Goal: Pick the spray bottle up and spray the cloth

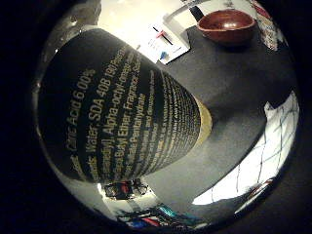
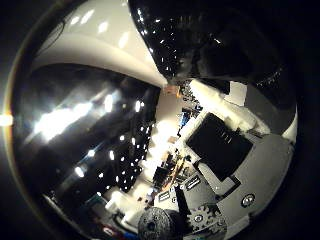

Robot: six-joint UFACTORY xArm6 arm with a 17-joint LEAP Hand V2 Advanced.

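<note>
— Spray bottle (image 1: 122,112) first: where is it?

— Right up against the palm. In the little finger side view its black label with yellow print fills most of the picture, and the body narrows to a pale yellowish base that stands on or just above a dark grey mat (image 1: 229,83) — I cannot tell whether they touch.

— And the cloth?

— A white cloth with a thin dark grid (image 1: 265,161) lies on the mat's edge at about four o'clock from the bottle's base, apart from it.

— Anything else around?

— A reddish-brown bowl (image 1: 226,25) sits on the mat at roughly one o'clock from the bottle, well apart. Beside the mat's far edge, at about twelve o'clock, lies a white card with coloured marks (image 1: 163,43).

— What of the hand?

— The thumb side view shows the hand (image 2: 220,165) — white and black parts with a small gear — next to a glossy dark surface that catches many points of light, very close to the palm. Whether the fingers are wrapped about the bottle or held loose, I cannot tell.
</note>
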